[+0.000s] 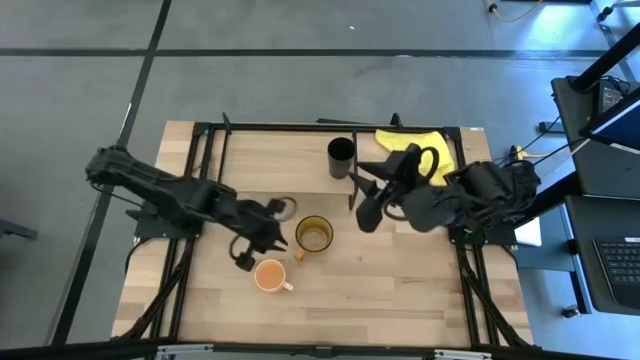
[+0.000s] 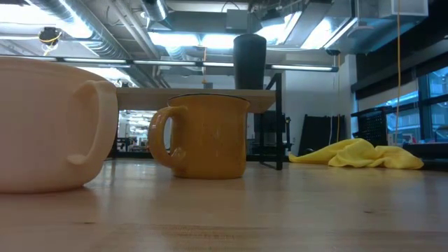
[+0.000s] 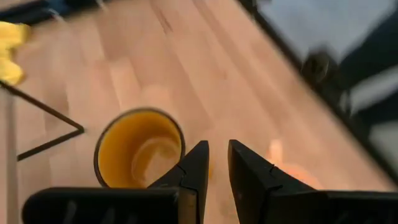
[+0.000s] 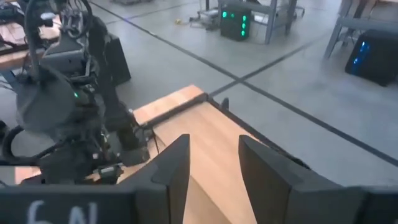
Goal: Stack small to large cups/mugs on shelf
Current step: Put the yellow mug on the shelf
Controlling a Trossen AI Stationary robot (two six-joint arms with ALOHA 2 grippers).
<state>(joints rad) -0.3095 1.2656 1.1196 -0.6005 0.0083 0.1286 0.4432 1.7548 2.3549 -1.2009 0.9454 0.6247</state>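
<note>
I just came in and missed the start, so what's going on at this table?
A two-armed robot is sorting cups onto a low shelf. The small black cup already stands on the shelf board. The amber mug and the peach mug sit on the table in front of it. The left pincer hovers between these two mugs, its fingers slightly apart and holding nothing. The right pincer is open and empty, held high above the table. A yellow cloth lies at the back.

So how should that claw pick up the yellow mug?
Probably by the rim. The amber mug stands upright, mouth open, so the left gripper could drop from above with one finger inside the wall, on the side away from the handle. The peach mug sits close by, so stay clear.
</note>
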